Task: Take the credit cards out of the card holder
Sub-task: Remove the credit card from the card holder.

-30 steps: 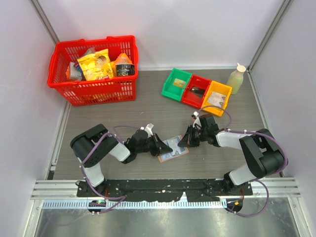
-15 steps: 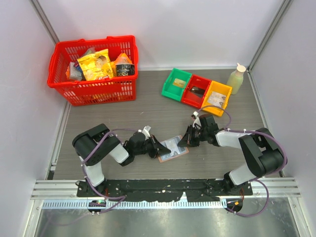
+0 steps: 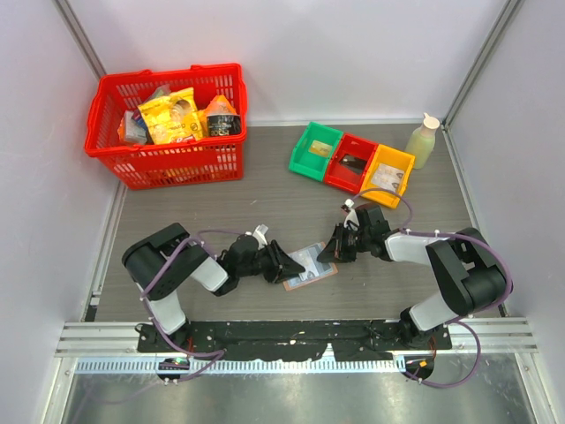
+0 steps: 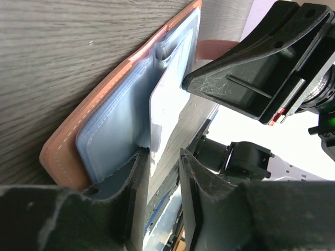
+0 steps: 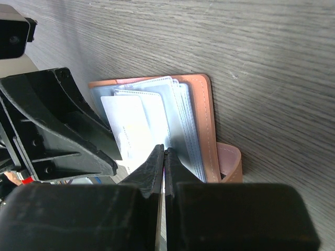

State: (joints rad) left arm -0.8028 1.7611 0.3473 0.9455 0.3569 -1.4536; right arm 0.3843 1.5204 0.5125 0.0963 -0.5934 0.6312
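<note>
Lying open on the counter [image 3: 221,208] near the arms, the card holder [image 3: 311,267] is resting between both claws, blue lining up. The left claw [image 4: 163,157] is standing slightly spread around the edge of a pale credit card [image 4: 167,104] that is sticking out of a sleeve. The right claw [image 5: 164,154] is pressing its fingers together at the holder's right edge; whether it is pinching a sleeve is unclear. Farther right, green, red and yellow bins [image 3: 335,179] are sitting in a row. A red basket [image 3: 168,163] is sitting far left.

Card holder [image 3: 311,266] on table [image 3: 265,203], near front edge, between left gripper [image 3: 284,265] and right gripper [image 3: 328,252]. Basket [image 3: 177,163] at back-left corner; bins [image 3: 352,162] back right, bottle [image 3: 423,141] beside them.
</note>
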